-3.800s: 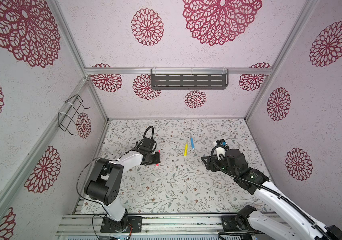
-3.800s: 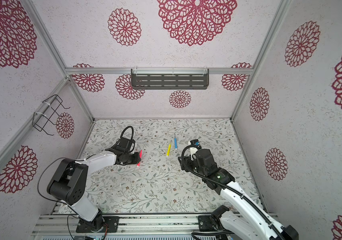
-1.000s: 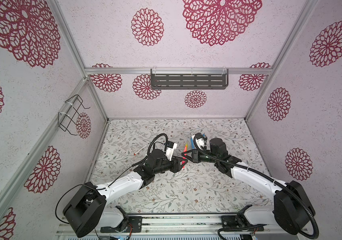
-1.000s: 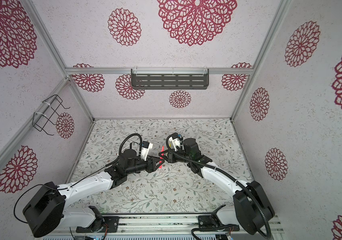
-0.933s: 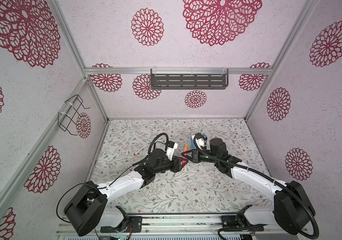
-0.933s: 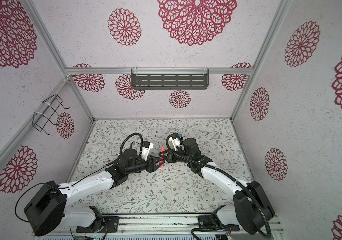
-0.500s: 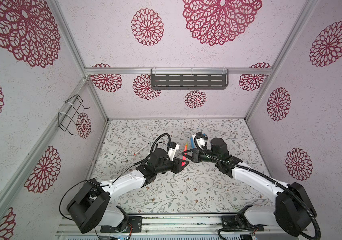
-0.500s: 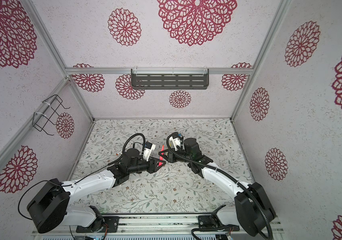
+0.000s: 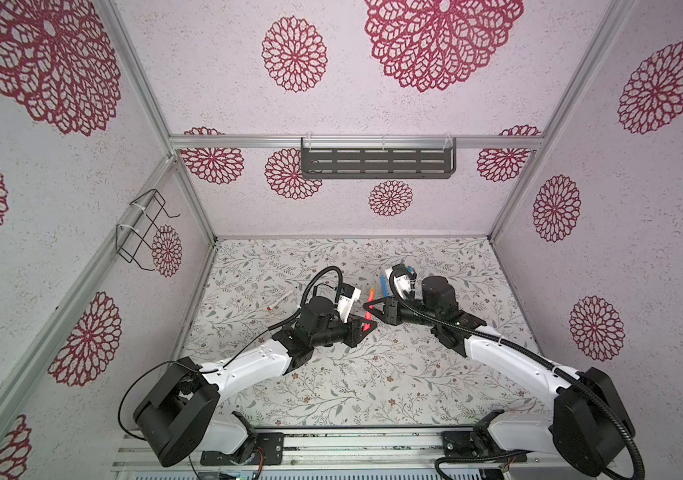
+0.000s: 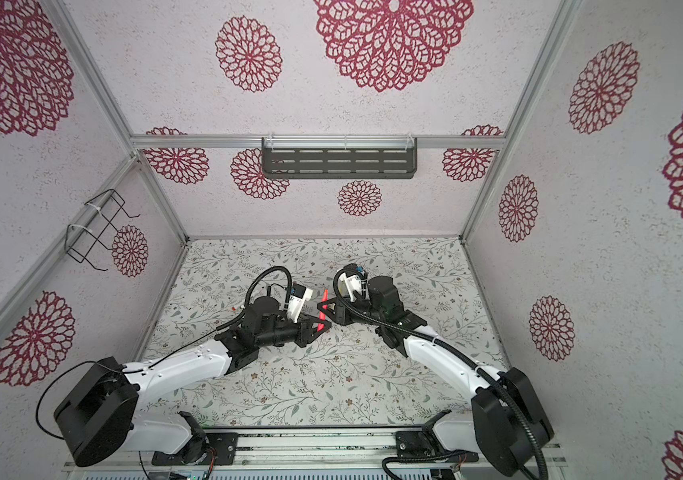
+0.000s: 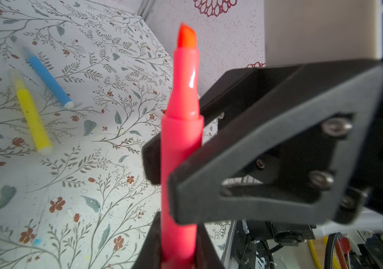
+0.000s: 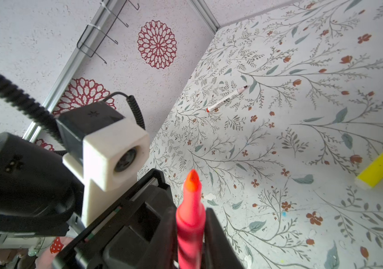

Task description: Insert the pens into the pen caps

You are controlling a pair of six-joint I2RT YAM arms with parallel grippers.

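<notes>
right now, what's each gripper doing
left gripper: shut on the pink pen
right gripper: jaws flank the same pen; grip cannot be told

pink-red pen (image 11: 181, 163) upright in left fingers (image 11: 150, 251) | yellow pen (image 11: 33, 116), blue pen (image 11: 48, 80) flat

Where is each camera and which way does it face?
Both top views: high behind the left arm and right arm, looking down at the table; both show.
Left wrist: on the left arm, facing the pink pen; left pincer, right pincer show.
Right wrist: on the right arm, facing the left arm's camera; right pincer shows.
Shared: both wrist views show the pink pen.
</notes>
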